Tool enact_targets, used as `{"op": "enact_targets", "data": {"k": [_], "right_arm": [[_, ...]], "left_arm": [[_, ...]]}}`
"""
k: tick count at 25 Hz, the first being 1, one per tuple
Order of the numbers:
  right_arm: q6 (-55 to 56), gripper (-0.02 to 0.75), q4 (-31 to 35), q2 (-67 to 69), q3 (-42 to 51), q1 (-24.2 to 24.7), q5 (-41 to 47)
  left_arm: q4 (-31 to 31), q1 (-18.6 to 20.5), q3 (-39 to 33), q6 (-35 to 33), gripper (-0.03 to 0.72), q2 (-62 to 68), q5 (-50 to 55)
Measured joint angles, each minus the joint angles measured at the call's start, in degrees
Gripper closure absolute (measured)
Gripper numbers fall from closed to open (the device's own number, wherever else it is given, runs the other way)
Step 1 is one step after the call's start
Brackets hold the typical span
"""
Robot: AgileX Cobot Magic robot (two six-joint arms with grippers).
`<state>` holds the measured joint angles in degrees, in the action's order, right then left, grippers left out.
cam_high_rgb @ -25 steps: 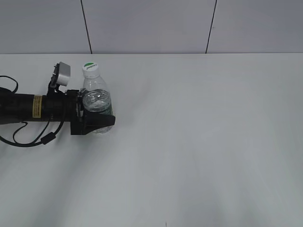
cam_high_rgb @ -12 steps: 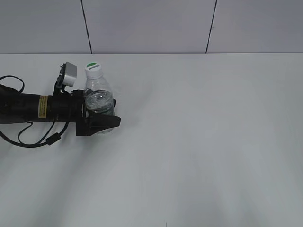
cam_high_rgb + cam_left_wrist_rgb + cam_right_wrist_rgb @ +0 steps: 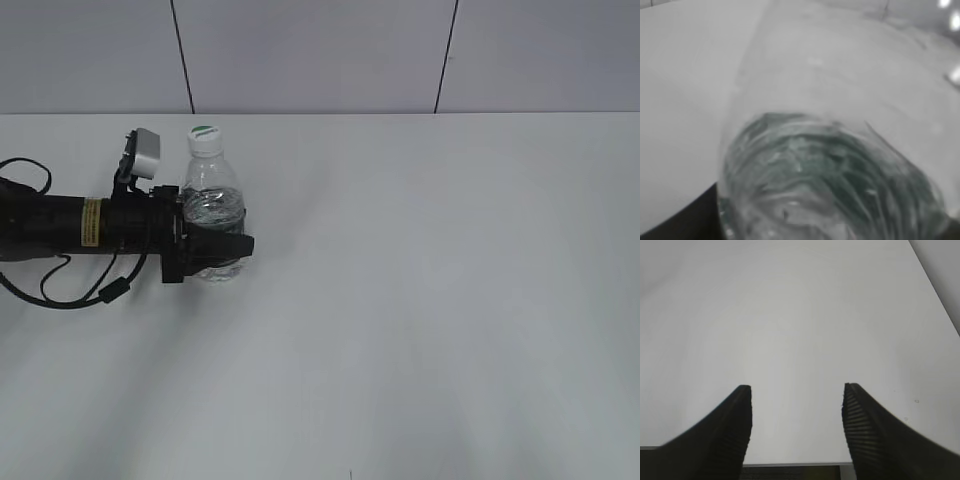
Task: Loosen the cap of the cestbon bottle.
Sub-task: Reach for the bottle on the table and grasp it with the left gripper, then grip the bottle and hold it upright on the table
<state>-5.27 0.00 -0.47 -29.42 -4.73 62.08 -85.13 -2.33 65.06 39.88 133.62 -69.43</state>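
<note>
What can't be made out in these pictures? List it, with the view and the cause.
- Bottle label: exterior view, the left claw covers the lower body.
- Left claw's fingers: left wrist view, the bottle fills the frame, close and blurred.
- Cap: absent from both wrist views; its logo is too small to read in the exterior view.
- Right claw: right wrist view only; outside the exterior frame, so its place is unknown.

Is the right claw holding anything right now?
No, the right claw stands open over the bare table, with nothing between its fingers.
</note>
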Motion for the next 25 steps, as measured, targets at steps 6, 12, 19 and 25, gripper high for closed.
{"op": "enact_targets", "data": {"k": [6, 12, 19, 25], "right_arm": [[0.0, 0.297, 0.0, 0.0, 0.0, 0.0, 0.0], [0.0, 0.297, 0.0, 0.0, 0.0, 0.0, 0.0], [0.0, 0.297, 0.0, 0.0, 0.0, 0.0, 0.0], [0.0, 0.297, 0.0, 2.6, 0.0, 0.0, 0.0]], "left_arm": [[0.4, 0.0, 0.1, -0.2, 0.262, 0.0, -0.1], [0.0, 0.0, 0.1, -0.2, 0.262, 0.0, -0.2], [-0.3, -3.1, 0.1, -0.2, 0.262, 0.0, -0.3], [-1.1, -8.5, 2.1, -0.2, 0.273, 0.0, 0.8]]}}
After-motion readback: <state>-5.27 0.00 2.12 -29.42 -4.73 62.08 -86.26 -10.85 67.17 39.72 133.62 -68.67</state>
